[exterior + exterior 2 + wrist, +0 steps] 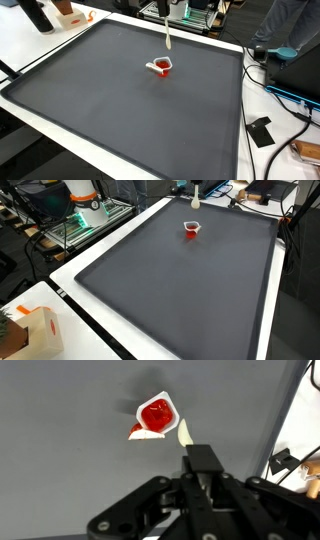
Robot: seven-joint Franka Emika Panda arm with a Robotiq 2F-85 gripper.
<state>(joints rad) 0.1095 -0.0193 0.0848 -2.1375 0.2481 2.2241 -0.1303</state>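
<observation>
Nearest us in the wrist view, the jaws are clenched on a pale flat stick (pixel 184 432), whose long axis runs straight out from them. Just beyond its tip and slightly to the left sits a small white sauce cup (pixel 155 415) filled with red, its lid peeled back. Tip and rim look close, but they do not touch. In an exterior view the stick (pixel 167 38) hangs nearly upright over the cup, which rests toward the far side of the dark mat (pixel 120 115) covering the white counter (pixel 62 277). We can read no label or writing anywhere.
</observation>
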